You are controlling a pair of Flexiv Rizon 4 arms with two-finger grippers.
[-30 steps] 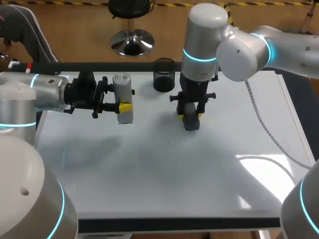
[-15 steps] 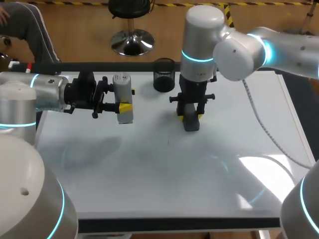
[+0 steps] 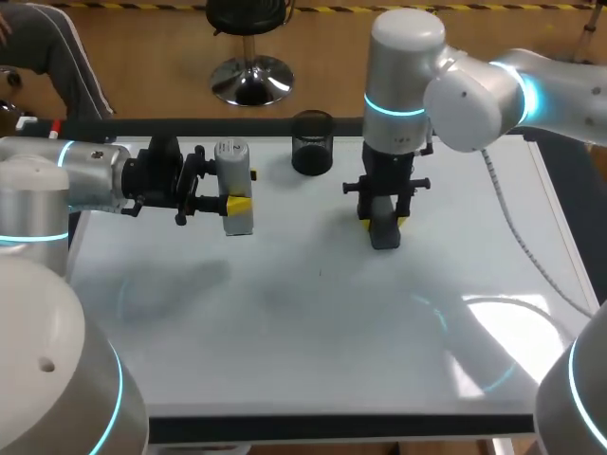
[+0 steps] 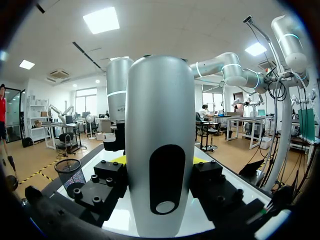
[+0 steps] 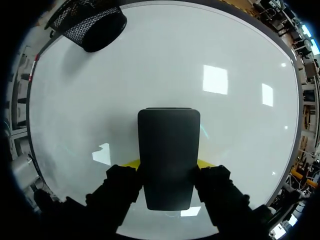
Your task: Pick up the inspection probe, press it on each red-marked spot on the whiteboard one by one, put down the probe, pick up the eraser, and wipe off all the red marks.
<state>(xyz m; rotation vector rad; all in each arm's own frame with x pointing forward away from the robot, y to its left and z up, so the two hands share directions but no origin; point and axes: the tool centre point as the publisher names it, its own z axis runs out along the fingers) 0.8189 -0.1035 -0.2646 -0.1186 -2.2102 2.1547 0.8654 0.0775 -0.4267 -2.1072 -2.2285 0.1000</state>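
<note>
The inspection probe [image 3: 233, 163], a pale grey cylinder, is held upright over the whiteboard's [image 3: 285, 322] far left part, with my left gripper [image 3: 237, 204] shut on it from the side. In the left wrist view the probe [image 4: 160, 150] fills the gap between the black fingers. My right gripper [image 3: 383, 224] points straight down at the board's far middle, shut on the dark eraser [image 3: 384, 233], whose lower face meets the board. The right wrist view shows the eraser [image 5: 168, 155] clamped between both yellow tips. No red marks show on the board; only a tiny dark speck [image 3: 320, 273].
A black mesh cup [image 3: 312, 142] stands at the board's far edge between the two grippers, also seen as the cup [image 5: 92, 27] ahead of the eraser. The board's dark frame [image 3: 341, 427] runs along the near edge.
My right arm has slid the eraser a short way to the right across the board. The left arm and the probe have stayed where they were.
</note>
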